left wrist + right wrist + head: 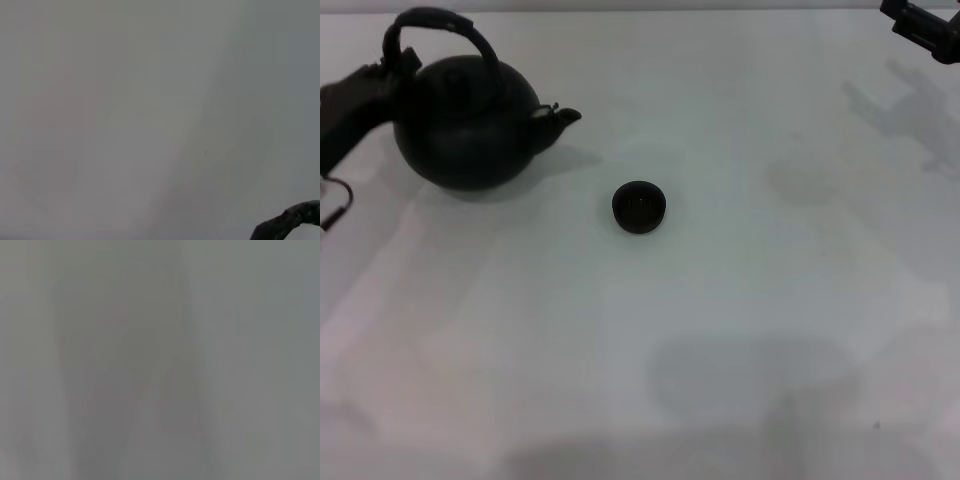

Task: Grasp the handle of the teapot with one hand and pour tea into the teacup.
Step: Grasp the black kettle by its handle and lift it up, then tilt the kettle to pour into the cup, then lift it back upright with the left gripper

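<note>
The large round black teapot (468,125) stands upright at the far left of the white table (720,330), its short spout (560,118) pointing right. Its arched handle (440,30) loops over the top. My left gripper (390,70) comes in from the left edge and sits against the left end of the handle. A dark curved piece of the handle (290,224) shows in a corner of the left wrist view. The tiny black teacup (639,206) stands to the right of and nearer than the spout, apart from the teapot. My right gripper (923,27) hangs at the far right corner.
A thin cable (338,205) hangs at the left edge below my left arm. The right wrist view shows only plain grey surface.
</note>
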Robot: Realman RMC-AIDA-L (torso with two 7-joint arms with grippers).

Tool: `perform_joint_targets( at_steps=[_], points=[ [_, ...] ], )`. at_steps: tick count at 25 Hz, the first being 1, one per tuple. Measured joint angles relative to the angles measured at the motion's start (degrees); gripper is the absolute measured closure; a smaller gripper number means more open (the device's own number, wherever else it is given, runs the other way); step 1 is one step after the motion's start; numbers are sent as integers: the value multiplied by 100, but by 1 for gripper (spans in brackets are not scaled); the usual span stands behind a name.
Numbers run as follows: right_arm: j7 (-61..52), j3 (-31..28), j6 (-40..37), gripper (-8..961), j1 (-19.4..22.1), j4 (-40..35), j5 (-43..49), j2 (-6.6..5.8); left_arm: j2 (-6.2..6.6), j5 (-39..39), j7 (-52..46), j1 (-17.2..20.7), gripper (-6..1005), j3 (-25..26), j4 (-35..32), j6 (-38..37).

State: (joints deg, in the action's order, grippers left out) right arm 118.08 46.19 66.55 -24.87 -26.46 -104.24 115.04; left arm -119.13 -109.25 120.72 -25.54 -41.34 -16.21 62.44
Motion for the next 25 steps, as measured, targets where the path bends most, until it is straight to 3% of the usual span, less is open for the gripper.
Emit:
perform_joint_targets(
  at_steps=[5, 10, 16, 25],
  points=[
    [67, -3, 7, 96, 73, 34, -8, 5, 0, 1055, -1696, 19, 838, -324, -1265, -591],
    [80, -5, 11, 96, 108, 42, -56, 9, 26, 1869, -3355, 136, 838, -1512, -2561, -1547],
    [106, -5, 104, 96, 95, -2, -68, 10, 15, 2708, -4634, 386, 839, -2594, -3828, -2193],
    [211, -12, 314, 97, 93, -70, -421, -1, -2, 4728, -6463, 768, 839, -3780, -5372, -2500]
  ],
)
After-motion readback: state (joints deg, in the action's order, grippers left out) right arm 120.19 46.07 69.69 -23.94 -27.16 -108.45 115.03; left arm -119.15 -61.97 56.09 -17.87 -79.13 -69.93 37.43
